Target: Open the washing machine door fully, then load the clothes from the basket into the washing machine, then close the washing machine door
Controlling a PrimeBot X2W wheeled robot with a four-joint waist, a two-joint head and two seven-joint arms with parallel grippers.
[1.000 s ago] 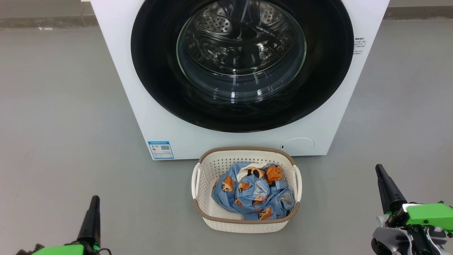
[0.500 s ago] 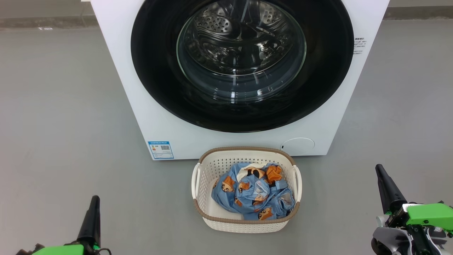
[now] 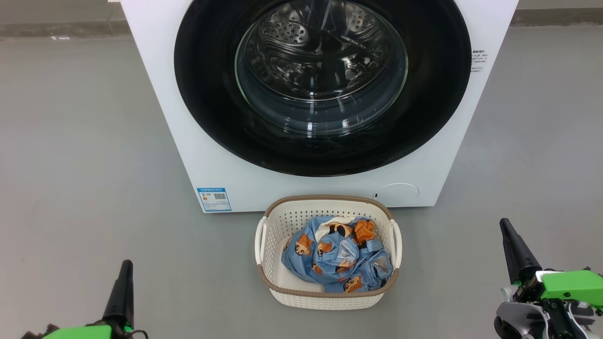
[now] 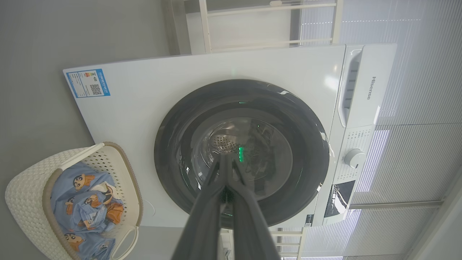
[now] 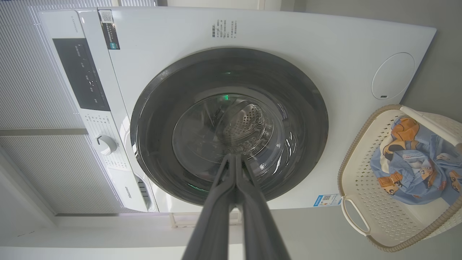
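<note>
Left gripper (image 3: 124,273), low at about 7 o'clock in the head view, had its two dark fingers pressed together on nothing. The right gripper (image 3: 508,230), at about 4 o'clock, was likewise closed and empty. Both wrist views agreed: each pair of fingers met at the tips with no gap. Over the last second nothing had changed. Neither arm had moved, and the scene lay exactly as before. By my judgement the task had not begun, and the first step, opening the door, was not yet done.

The washing machine door (image 3: 322,80) lay flush against the white washing machine (image 3: 212,165), its black rim unbroken and the steel drum showing through the glass. The basket (image 3: 325,199) stood on the grey floor (image 3: 85,165) at 6 o'clock from the door, just beside the machine's front and well apart from both grippers. The clothes (image 3: 337,256) lay heaped inside it, leaving a bare corner at its 7 o'clock.

A blue label sticker (image 3: 214,199) sat at 7 o'clock from the door and a round cover (image 3: 397,192) at 5 o'clock. The control dial (image 4: 354,157) showed in the left wrist view. No handle could be made out on the rim. The basket stood directly below the door, and whether the swing would clear it could not be told.
</note>
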